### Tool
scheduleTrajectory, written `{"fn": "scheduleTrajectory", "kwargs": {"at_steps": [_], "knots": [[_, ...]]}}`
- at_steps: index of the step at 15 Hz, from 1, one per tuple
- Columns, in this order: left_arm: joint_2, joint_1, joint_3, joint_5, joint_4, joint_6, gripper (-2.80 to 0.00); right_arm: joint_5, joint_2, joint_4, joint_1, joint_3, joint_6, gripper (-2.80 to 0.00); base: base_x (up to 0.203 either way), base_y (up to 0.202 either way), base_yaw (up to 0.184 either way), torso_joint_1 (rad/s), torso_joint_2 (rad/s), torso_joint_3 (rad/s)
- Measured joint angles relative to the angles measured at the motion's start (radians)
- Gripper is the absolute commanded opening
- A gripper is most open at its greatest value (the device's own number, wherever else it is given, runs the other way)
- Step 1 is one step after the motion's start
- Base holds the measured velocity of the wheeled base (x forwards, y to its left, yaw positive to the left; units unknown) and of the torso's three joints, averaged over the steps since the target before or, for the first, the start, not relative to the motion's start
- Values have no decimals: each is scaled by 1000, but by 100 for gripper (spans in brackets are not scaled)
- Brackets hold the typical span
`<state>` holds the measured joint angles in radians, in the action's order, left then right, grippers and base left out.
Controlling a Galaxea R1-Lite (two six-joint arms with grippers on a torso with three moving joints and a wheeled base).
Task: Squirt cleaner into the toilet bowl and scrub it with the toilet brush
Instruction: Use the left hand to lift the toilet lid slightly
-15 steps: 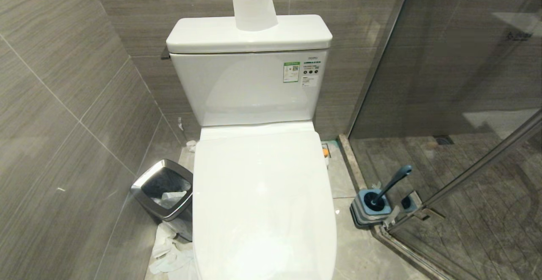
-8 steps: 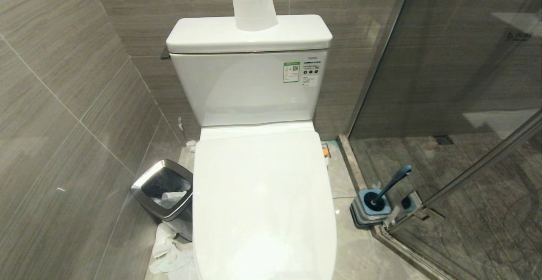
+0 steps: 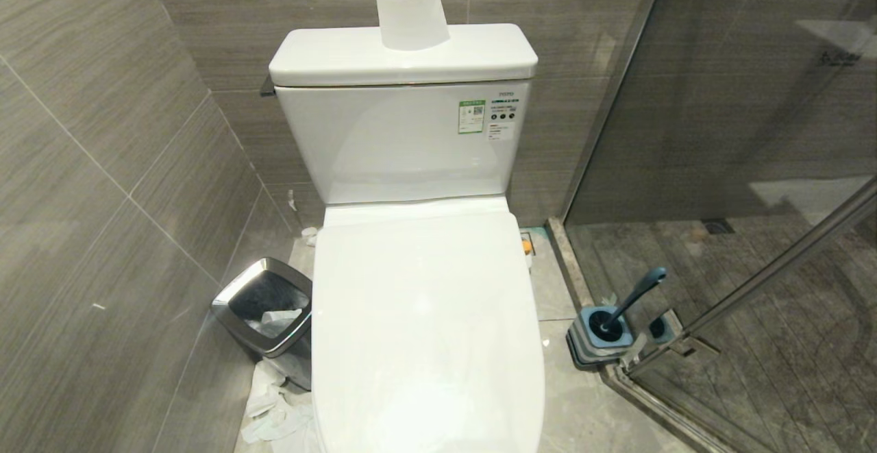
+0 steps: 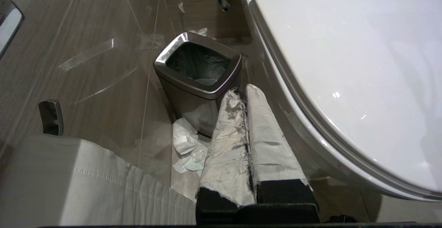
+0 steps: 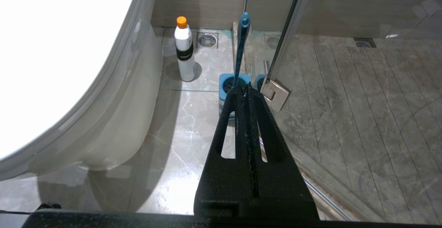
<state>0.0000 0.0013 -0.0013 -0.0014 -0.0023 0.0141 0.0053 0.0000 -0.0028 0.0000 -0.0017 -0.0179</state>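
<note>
From the head camera, I see the toilet bowl (image 3: 425, 329) dead ahead with its lid down, and a paper roll (image 3: 410, 7) standing on the tank (image 3: 404, 134). The tank carries a green-edged sticker and a small dark label; I cannot read either. The toilet brush (image 3: 634, 299) leans in its holder (image 3: 599, 336) on the floor to the right, by the glass shower door, and a chrome-rimmed bin (image 3: 264, 312) sits to the left. Neither hand shows in this view.

Through the left wrist camera, my left hand (image 4: 241, 91) is clenched on nothing, its paper-wrapped fingers pressed together, between the bin (image 4: 197, 76) and the closed bowl (image 4: 345, 66), touching neither.

Through the right wrist camera, my right hand (image 5: 245, 90) is likewise clenched and empty, pointing at the brush (image 5: 240, 48) in its holder (image 5: 230, 83), apart from it. An orange-capped white bottle (image 5: 184, 50) stands on the floor beside the bowl (image 5: 69, 66); I can read no writing on it.
</note>
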Motion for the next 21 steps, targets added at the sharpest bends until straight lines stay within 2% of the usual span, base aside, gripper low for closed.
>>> {"fn": "scheduleTrajectory", "kwargs": {"at_steps": [7,9,12,17,21], "knots": [[0,0,-12,-1,12,17,-280,0,0,0,0,0,0,-280,0,0,0,0,0,0],[4,0,-75,-6,44,23,-280,0,0,0,0,0,0,-280,0,0,0,0,0,0],[35,-1,-224,-18,154,29,-280,1,0,0,0,0,0,-280,0,0,0,0,0,0],[208,-10,-382,-50,183,51,-280,0,0,0,0,0,0,-280,0,0,0,0,0,0],[453,-35,-499,-61,112,35,-280,0,0,0,0,0,0,-280,0,0,0,0,0,0]]}}
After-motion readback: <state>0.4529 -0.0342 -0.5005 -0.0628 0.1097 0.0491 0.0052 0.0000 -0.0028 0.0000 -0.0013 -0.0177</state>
